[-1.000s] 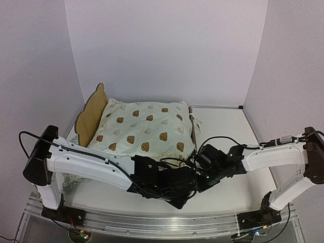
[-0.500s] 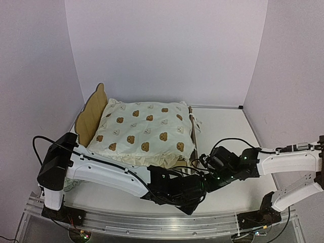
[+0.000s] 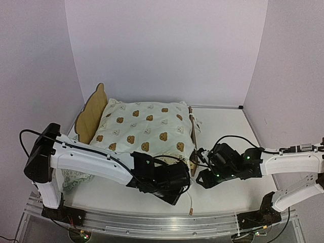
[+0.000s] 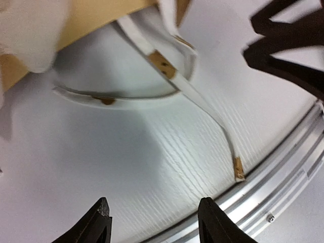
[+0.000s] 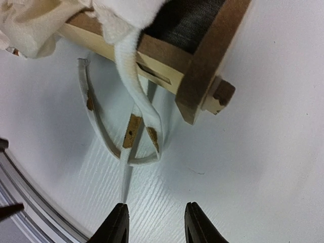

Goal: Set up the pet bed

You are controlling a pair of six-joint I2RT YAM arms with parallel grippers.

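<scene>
The pet bed stands at the back left, its plywood bear-ear headboard on the left and its low footboard on the right. A cream bear-print cover lies over it. Two white ties hang from the cover at the near footboard corner and cross loosely on the table. One tie runs out to the front rail. My left gripper hovers open over bare table below the ties. My right gripper is open too, just short of the crossed ties. Dark grey base fabric shows inside the frame.
An aluminium rail runs along the near table edge. Pale ruffled fabric lies under my left arm by the headboard. White walls close in the back and both sides. The two wrists are close together in front of the footboard.
My left gripper has opened, let go of the tie and drawn back left. The tie now lies loose toward the front rail. My right gripper has opened wider and shifted slightly right.
</scene>
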